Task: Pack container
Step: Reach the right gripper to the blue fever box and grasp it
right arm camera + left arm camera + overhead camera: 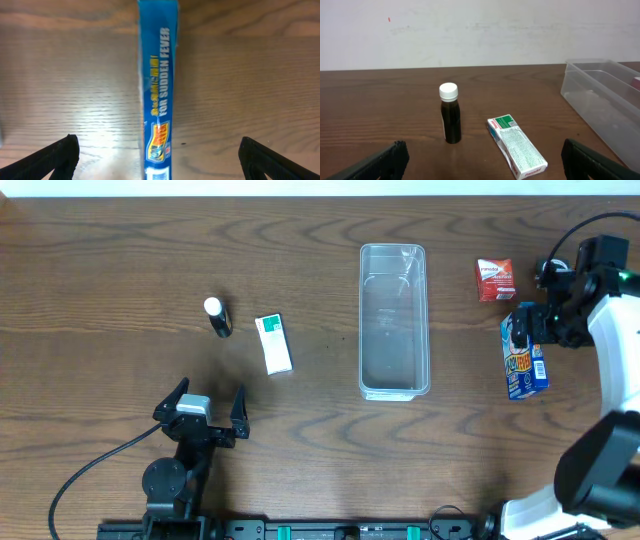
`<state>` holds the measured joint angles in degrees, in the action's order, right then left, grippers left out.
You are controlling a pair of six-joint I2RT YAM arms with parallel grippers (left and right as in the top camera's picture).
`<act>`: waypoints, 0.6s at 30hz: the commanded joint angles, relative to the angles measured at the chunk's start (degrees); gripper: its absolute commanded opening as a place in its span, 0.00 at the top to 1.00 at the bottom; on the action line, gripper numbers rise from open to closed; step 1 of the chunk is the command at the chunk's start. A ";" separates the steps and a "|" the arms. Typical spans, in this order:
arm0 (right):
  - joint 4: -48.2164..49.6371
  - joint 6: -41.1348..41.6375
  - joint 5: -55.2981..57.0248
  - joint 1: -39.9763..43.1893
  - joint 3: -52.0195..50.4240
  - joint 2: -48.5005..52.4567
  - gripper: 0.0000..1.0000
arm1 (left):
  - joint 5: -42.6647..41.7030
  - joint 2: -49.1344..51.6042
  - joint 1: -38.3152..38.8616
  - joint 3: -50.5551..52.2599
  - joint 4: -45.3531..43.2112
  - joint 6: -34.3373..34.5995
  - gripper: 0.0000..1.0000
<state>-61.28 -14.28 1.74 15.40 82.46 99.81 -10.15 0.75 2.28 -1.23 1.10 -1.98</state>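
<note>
The clear plastic container (393,320) stands empty at the table's middle; its far left corner shows in the left wrist view (600,95). A blue packet (524,356) lies to its right, seen edge-on in the right wrist view (158,85). My right gripper (535,320) is open, over the packet's far end, its fingers wide on either side (159,157). A red packet (495,279) lies at the back right. A white and green box (272,343) (516,146) and a small dark bottle with a white cap (217,317) (450,114) lie left. My left gripper (206,408) (482,162) is open and empty, short of them.
The left arm's cable (90,470) loops over the table's front left. The right arm's white body (610,360) stands along the right edge. A white wall (480,30) lies beyond the table's far edge.
</note>
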 commanded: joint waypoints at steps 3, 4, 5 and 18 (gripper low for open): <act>0.04 -1.70 0.37 1.31 1.09 2.93 0.01 | -0.81 -0.09 -0.33 1.01 1.86 -0.79 0.02; 0.07 -2.21 -0.09 1.31 1.09 3.52 0.02 | -0.81 -0.09 -0.33 1.01 1.88 -0.79 0.02; 0.17 -2.78 -1.05 1.31 1.07 4.22 0.03 | -0.81 -0.09 -0.33 1.01 1.86 -0.79 0.02; 0.83 -3.63 -2.91 1.29 1.05 10.54 0.14 | -0.81 -0.09 -0.33 1.01 1.86 -0.79 0.02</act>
<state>-60.62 -17.08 -0.40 16.38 82.46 109.54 -10.15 0.75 2.28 -1.23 1.10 -1.98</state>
